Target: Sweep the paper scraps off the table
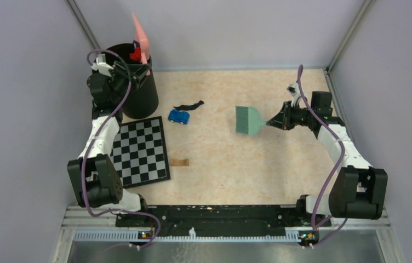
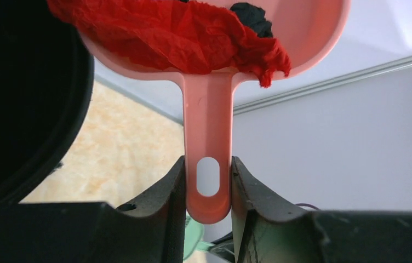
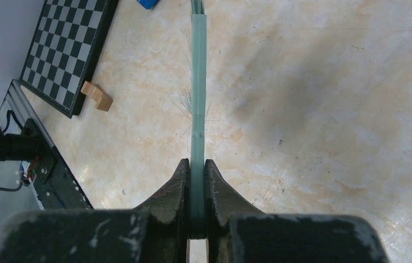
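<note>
At bin point(image 1: 141, 98), L tool point(image 2: 208, 167) grips dustpan point(image 2: 209, 120) w/ scraps point(image 2: 182, 33); R tool point(image 3: 197, 175), brush point(image 1: 247, 120).

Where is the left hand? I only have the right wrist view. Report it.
Observer: The left hand is shut on the handle of the pink dustpan, which is raised over the black bin.
Operator: Tell me what the pan carries.
Observer: Crumpled red paper, with a black piece behind it.
Operator: Now name any scrap lying on the table.
Observer: One black scrap lies just beyond the blue toy car, left of your brush in the top view.
</note>
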Available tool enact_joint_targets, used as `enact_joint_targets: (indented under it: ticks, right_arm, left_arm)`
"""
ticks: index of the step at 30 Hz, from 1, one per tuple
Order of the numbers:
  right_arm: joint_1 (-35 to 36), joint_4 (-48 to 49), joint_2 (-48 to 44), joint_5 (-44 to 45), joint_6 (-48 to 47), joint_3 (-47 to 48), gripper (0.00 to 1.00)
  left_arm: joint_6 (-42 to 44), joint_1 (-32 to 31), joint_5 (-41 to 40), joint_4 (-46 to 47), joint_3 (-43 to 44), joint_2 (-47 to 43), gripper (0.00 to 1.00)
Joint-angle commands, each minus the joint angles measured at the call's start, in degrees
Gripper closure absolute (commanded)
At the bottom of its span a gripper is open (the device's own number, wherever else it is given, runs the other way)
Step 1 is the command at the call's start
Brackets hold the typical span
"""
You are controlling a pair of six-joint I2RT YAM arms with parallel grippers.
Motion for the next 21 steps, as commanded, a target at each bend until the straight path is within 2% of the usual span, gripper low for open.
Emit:
enact_joint_targets:
  ticks: [1, 4, 6, 11, 16, 21]
  right_arm:
    - [0.0, 1.3, -0.5, -0.4, -1.6, 1.0, 1.0]
    - [0.0, 1.2, -0.5, -0.5, -1.6, 1.0, 1.0]
    - [0.0, 1.2, -0.5, -0.5, -1.6, 1.0, 1.0]
    - [0.0, 1.1, -0.3, -0.5, -1.7, 1.0, 1.0]
    - [0.0, 0.9, 0.0, -0.5, -1.9, 1.1, 1.0]
    - [0.0, 0.6, -0.2, -0.4, -2.1, 1.3, 1.0]
  left_arm:
    - [-25.2, 1.5, 1.0, 36.6, -9.2, -1.7, 1.0]
    - [-39.1, 1.5, -3.8, 53.0, -15.9, 1.0, 1.0]
    - [-43.1, 1.6, -6.2, 58.1, -17.9, 2.3, 1.0]
    - [-44.8, 1.6, -10.5, 65.2, -20.0, 2.4, 1.0]
    - [-45.0, 1.6, -10.7, 66.0, -19.9, 2.6, 1.0]
    - [-48.1, 1.8, -13.8, 71.5, -21.4, 5.5, 1.0]
